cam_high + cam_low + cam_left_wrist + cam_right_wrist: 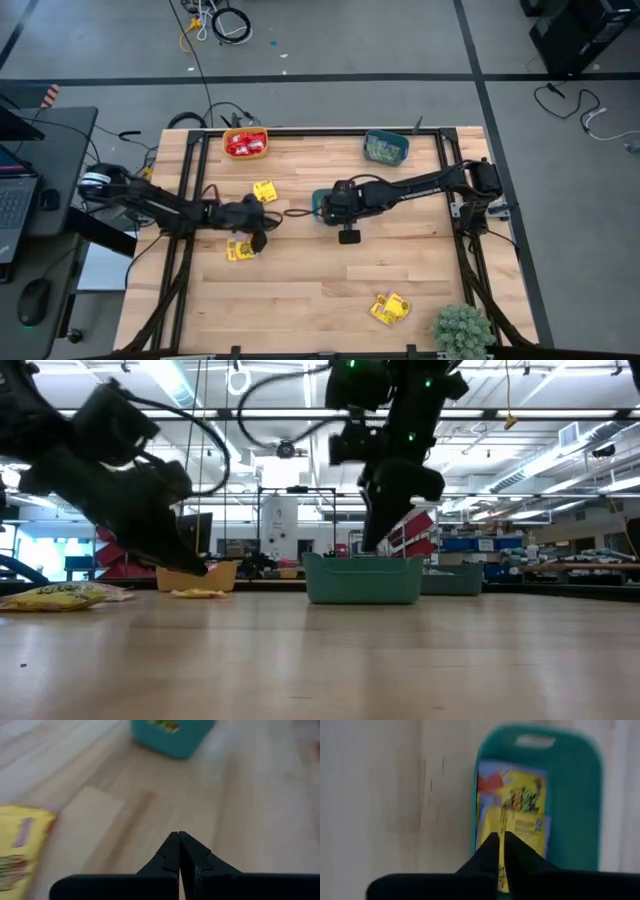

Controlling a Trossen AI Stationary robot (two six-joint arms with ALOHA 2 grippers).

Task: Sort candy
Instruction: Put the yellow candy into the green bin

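My right gripper (499, 851) is shut and empty over a small teal bowl (321, 207) in the middle of the table; in the low view its fingers reach down to the bowl's rim (362, 560). My left gripper (262, 226) hovers shut and empty just left of that bowl, low over the wood (178, 851). A loose yellow packet (240, 250) lies flat beside it, toward the near edge. Another (264, 190) lies toward the far edge. A third group of yellow packets (390, 308) rests near the near right corner. My right gripper has no packet between its two fingers. The fingers come from above, pointing down. Yellow candy packets lie below them inside the teal bowl (585, 815).
An orange bowl (245, 143) with red packets and a second teal bowl (385, 147) with pale green packets stand at the far edge. A small green plant (462, 328) sits at the near right corner. Bare wood lies between the arms and the near edge.
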